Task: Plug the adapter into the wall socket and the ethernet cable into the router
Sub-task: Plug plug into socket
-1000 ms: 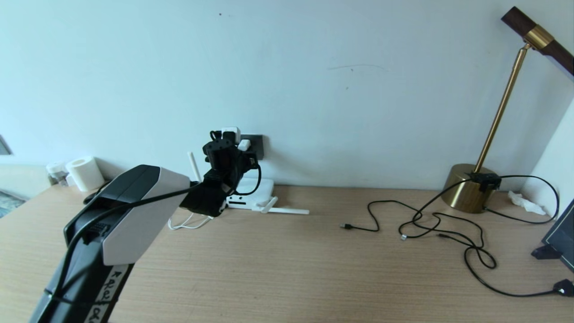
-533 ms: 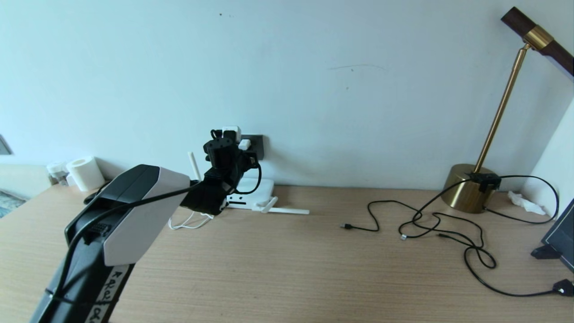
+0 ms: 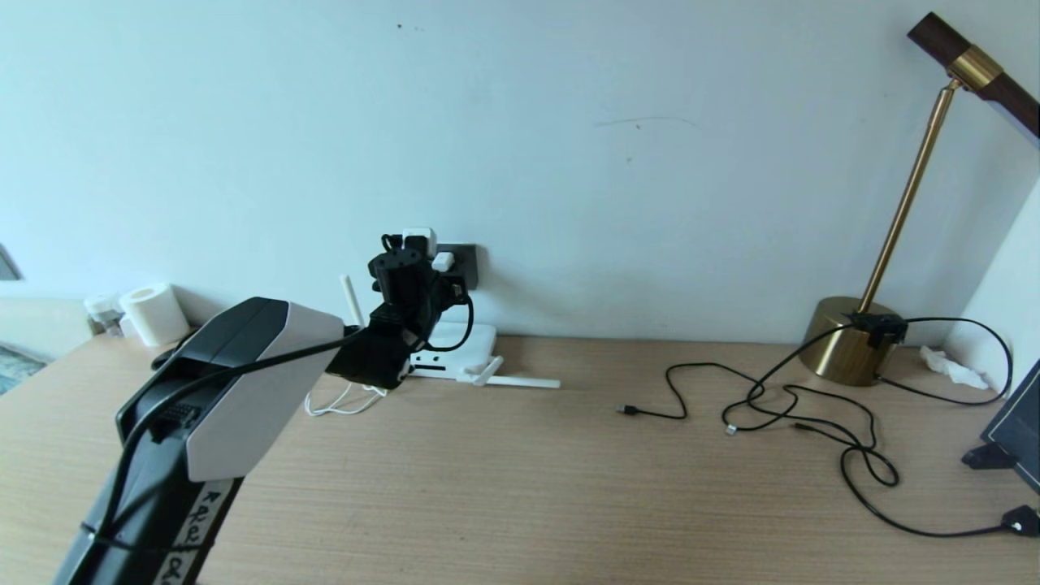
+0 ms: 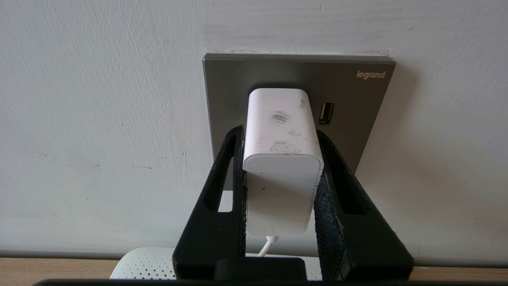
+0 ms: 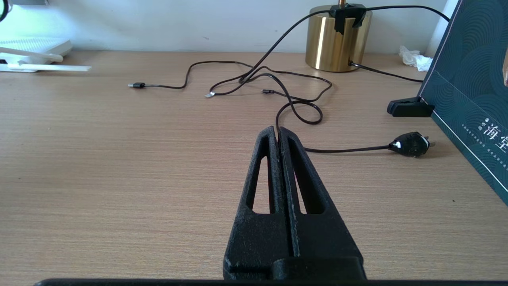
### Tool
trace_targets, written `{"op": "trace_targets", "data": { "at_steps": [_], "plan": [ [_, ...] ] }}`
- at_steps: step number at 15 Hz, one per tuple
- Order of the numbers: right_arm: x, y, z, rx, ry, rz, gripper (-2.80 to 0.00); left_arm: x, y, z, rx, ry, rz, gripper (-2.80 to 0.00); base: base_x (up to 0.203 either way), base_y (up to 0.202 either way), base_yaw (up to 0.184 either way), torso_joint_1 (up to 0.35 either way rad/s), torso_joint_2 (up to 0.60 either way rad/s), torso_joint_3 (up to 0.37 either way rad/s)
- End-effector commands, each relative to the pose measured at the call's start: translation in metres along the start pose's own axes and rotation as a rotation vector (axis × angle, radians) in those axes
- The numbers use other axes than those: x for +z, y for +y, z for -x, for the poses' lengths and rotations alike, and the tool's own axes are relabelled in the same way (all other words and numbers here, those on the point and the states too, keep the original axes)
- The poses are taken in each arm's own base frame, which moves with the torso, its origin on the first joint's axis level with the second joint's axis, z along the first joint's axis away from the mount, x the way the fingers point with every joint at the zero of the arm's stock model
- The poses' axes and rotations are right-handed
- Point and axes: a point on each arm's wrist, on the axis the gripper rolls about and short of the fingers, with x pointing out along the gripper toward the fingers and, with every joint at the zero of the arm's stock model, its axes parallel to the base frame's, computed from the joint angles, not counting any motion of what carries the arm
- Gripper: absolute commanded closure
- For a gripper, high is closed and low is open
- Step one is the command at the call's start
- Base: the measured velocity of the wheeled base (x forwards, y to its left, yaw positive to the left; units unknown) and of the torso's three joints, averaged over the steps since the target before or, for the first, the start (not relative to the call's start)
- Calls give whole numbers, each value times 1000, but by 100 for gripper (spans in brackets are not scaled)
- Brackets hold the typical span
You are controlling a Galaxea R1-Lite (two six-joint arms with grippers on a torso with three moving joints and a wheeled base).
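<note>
The white adapter (image 4: 281, 159) is pressed with its front against the dark grey wall socket (image 4: 357, 103), its thin white cord hanging below. My left gripper (image 4: 279, 131) is shut on the adapter, one finger on each side. In the head view the left gripper (image 3: 431, 253) is at the socket (image 3: 469, 264) on the wall, with the adapter (image 3: 419, 239) showing white above the fingers. The white router (image 3: 467, 341) lies flat under the socket, one antenna (image 3: 520, 381) lying on the table. My right gripper (image 5: 276, 129) is shut and empty above the table. The ethernet cable is out of view.
Thin black USB-tipped cables (image 3: 780, 406) sprawl over the right of the wooden table beside a brass lamp (image 3: 849, 349). A black mains plug (image 3: 1020, 520) and a dark box (image 3: 1016, 431) are at the right edge. A toilet roll (image 3: 154, 313) stands at the far left.
</note>
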Motion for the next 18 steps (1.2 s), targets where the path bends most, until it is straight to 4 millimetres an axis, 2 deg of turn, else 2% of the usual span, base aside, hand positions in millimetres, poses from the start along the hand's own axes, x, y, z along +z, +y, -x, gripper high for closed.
{"op": "trace_targets", "data": {
  "at_steps": [1, 18],
  "plan": [
    [-3, 0, -1, 0, 10, 0, 0, 5, 0, 1, 3, -12, 3, 0, 0, 0, 0, 0, 0, 0],
    [-3, 0, -1, 0, 10, 0, 0, 3, 2, 4, 5, 9, -2, 0, 0, 0, 0, 0, 0, 0]
  ]
}}
